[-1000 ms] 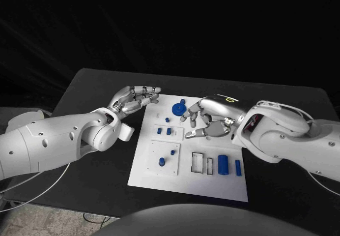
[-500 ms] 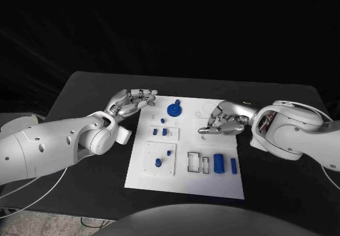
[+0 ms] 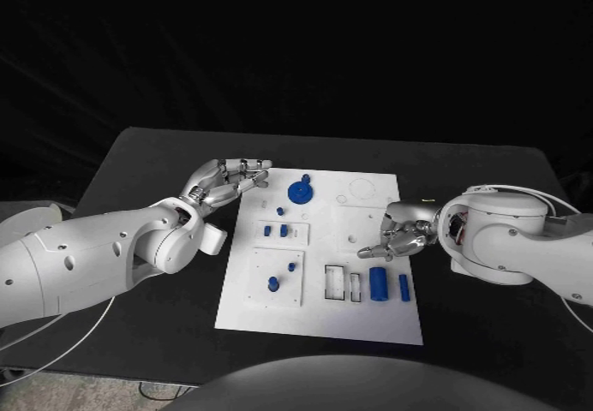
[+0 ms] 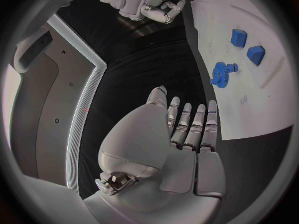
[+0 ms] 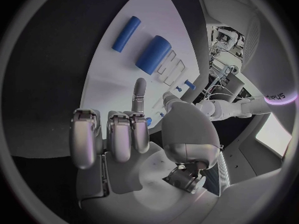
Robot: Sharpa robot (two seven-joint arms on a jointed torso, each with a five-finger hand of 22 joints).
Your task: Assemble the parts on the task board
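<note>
Pulling back now: since a second ago my right hand (image 3: 398,237) has come off the far part of the board (image 3: 371,318), where it was hovering beside the gear (image 3: 301,188), and is sitting lower, over the board's right edge. I'm seeing its fingers curled in with one finger (image 5: 139,90) pointing straight out, and nothing in it. Just beside it the thick cylinder (image 3: 378,283) and the thin cylinder (image 3: 403,288) are lying side by side on the board, next to the two rectangular slots (image 3: 340,282).

My left hand (image 3: 225,184) is barely shifting; it's hovering over the table (image 3: 161,154) at the board's far left corner, fingers together and gently bent, holding nothing. The wrist view is showing those fingers (image 4: 190,126) lined up side by side, close to the board's edge.

Near that hand the gear is lying flat on the board, and below it two small blocks (image 3: 277,229) are standing together on a raised plate. Further down, two small pegs (image 3: 283,276) are sitting on the square plate at the board's left.
</note>
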